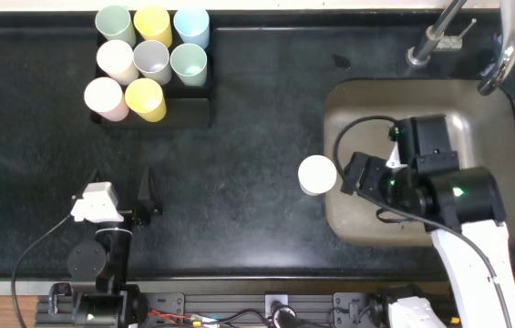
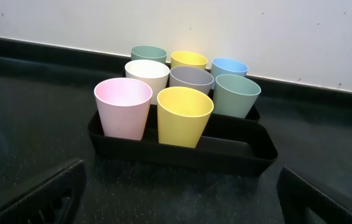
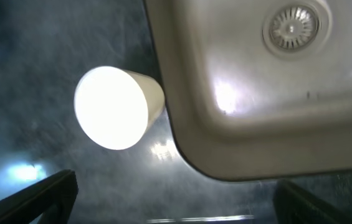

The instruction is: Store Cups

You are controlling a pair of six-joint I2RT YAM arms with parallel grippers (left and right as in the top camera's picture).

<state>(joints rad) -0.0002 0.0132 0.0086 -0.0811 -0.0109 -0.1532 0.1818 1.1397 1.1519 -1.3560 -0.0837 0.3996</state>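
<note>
Your right end effector [image 3: 176, 185] hangs open near the white cup [image 3: 114, 107] on the counter [image 3: 32, 43] beside the sink [image 3: 269, 106]. Your left end effector [image 2: 180, 171] is open, facing the tray [image 2: 238, 157].

I note: rectangular metal sink [image 3: 244, 124], brushed with glossy highlights; black speckled surface [image 1: 266, 118], matt, finely grained; pastel plastic cups [image 2: 185, 115], smooth satin; black plastic tray [image 2: 225, 152], matt.

Black speckled worktop [image 1: 257, 137] below a white wall [image 2: 256, 31].
</note>
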